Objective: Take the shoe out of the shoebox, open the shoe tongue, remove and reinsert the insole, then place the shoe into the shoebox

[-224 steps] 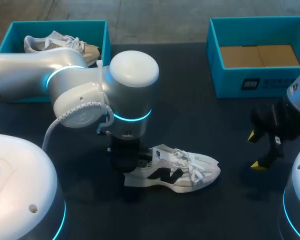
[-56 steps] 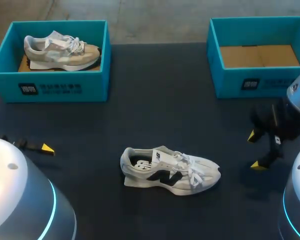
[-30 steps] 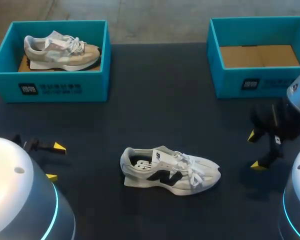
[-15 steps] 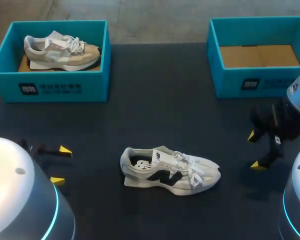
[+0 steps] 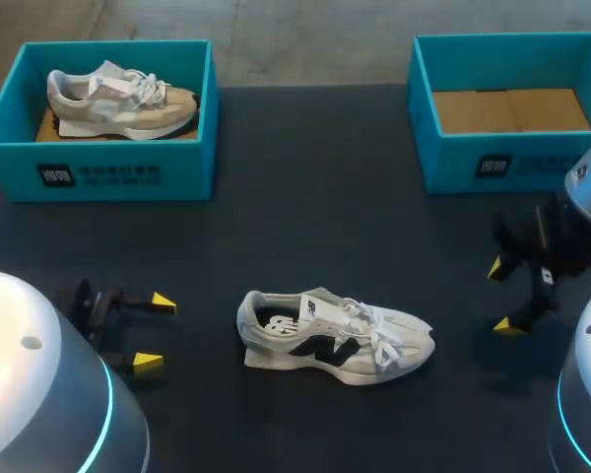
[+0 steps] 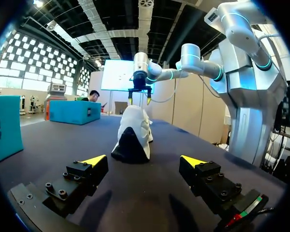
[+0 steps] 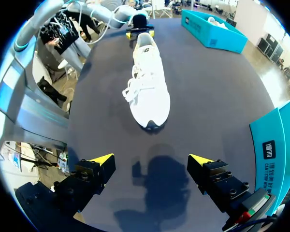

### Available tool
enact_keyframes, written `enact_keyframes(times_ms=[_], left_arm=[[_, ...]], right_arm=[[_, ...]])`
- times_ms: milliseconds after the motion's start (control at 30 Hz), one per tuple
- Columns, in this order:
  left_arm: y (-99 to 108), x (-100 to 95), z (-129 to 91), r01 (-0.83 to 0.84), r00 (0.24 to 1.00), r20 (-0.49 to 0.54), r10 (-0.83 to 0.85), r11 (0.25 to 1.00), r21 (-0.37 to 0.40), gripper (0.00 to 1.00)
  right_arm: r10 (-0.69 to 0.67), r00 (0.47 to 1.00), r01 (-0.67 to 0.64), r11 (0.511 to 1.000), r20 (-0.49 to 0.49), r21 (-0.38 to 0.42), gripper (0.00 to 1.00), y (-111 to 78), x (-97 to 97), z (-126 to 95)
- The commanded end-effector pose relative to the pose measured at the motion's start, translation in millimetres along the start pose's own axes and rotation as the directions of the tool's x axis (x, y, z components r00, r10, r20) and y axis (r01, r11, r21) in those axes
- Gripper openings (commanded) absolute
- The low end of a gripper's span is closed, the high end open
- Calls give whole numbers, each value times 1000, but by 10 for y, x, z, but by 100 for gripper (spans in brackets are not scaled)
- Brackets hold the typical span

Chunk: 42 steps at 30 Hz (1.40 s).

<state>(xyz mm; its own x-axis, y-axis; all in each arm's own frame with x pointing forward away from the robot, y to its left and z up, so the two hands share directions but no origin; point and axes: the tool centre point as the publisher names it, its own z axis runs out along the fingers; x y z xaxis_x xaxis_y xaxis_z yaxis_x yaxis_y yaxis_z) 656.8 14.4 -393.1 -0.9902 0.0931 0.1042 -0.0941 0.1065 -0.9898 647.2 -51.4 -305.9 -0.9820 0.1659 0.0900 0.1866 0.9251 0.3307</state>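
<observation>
Cardboard [image 5: 512,110] in teal shoebox [image 5: 463,166], shoe [image 5: 337,341] outside

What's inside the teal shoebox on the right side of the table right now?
The right shoebox holds no shoe that I can see: only brown cardboard lining its floor shows. Its near wall hides the front strip of that floor.

Left tool [image 5: 155,332], right tool [image 5: 502,297]: fingers spread wide.
</observation>
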Motion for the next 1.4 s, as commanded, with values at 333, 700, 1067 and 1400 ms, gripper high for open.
enact_keyframes(times_ms=[333, 700, 1067, 1400], left_arm=[[95, -144, 393, 24, 1000, -10, -24, 999, 23, 100], [41, -160, 625, 21, 1000, -8, -21, 999, 47, 100], [27, -145, 779, 22, 1000, -6, -22, 998, 64, 100], [46, -141, 895, 20, 1000, -24, -18, 998, 51, 100]], right_arm=[[0, 1000, 0, 1000, 3, 0, 100, -4, 18, -4], [0, 1000, 0, 1000, 3, 0, 100, -4, 18, -4], [0, 1000, 0, 1000, 3, 0, 100, -4, 18, -4], [0, 1000, 0, 1000, 3, 0, 100, -4, 18, -4]])
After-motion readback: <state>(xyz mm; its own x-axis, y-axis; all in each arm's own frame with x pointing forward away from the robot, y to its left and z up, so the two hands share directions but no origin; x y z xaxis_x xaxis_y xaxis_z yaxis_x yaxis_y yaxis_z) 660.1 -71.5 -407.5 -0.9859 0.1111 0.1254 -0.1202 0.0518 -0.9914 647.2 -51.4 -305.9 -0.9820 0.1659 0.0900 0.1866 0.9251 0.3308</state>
